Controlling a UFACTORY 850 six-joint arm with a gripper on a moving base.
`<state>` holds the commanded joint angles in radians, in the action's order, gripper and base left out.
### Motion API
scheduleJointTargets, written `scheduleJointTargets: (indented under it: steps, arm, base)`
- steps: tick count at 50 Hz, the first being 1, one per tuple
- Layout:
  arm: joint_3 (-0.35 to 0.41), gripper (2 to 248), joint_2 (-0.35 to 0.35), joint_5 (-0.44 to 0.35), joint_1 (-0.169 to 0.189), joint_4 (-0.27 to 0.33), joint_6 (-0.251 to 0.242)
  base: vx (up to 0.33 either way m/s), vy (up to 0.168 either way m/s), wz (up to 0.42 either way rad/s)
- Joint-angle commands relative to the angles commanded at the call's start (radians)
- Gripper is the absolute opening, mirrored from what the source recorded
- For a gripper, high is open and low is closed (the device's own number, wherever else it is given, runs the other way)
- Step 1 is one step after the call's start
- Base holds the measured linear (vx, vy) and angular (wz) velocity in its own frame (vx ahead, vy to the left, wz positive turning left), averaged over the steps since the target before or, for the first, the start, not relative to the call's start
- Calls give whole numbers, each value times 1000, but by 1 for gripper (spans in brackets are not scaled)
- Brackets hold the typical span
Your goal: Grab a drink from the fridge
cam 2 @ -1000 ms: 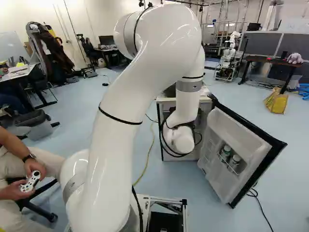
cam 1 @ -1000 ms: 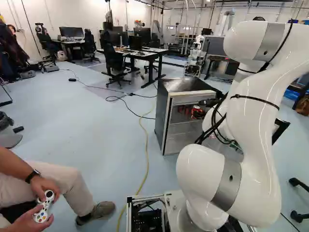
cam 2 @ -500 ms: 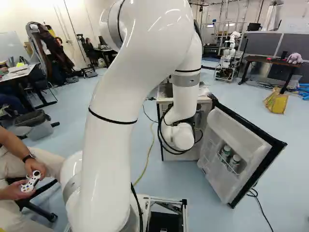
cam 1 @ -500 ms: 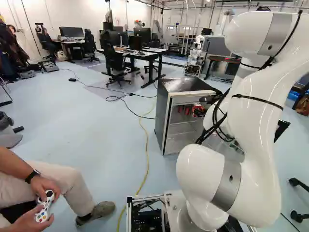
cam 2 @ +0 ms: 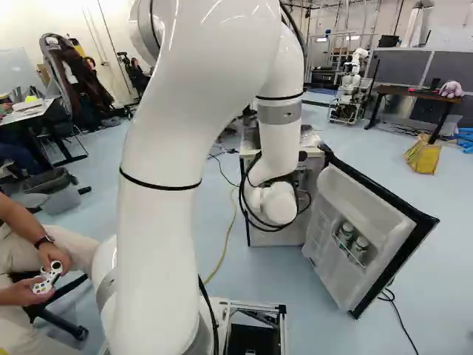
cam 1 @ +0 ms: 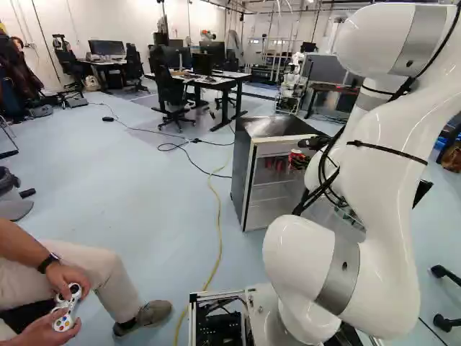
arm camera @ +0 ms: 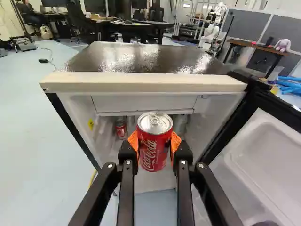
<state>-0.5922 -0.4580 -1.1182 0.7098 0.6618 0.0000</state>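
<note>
The gripper (cam 1: 297, 160) has its jaws clamped on a red drink can (arm camera: 154, 153), 2 orange pads (arm camera: 133, 141) pressing its sides. I see it upright at the mouth of the open fridge (arm camera: 141, 81). Behind it, another red can (arm camera: 121, 130) stands inside. The door (cam 2: 366, 203) hangs wide open, 2 bottles (cam 2: 346, 232) in its rack.

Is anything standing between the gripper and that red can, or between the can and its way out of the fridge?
Nothing visible. The gripper already has its orange pads against both sides of the red can. The open fridge door stands off to one side, so the way out looks free.
</note>
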Motion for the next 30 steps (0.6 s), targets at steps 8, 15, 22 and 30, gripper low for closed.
scheduleJointTargets:
  steps: [8, 15, 22, 30]
  arm:
    - [1, 86, 21, 0, -3, 0, 0]
    - [0, 86, 38, 0, -6, 0, 0]
    - [-2, 86, 53, 2, -9, 0, 0]
    - [-6, 86, 70, 12, -13, 0, 0]
  base:
    - [0, 0, 0]
    - [0, 0, 0]
    - [0, 0, 0]
    - [0, 0, 0]
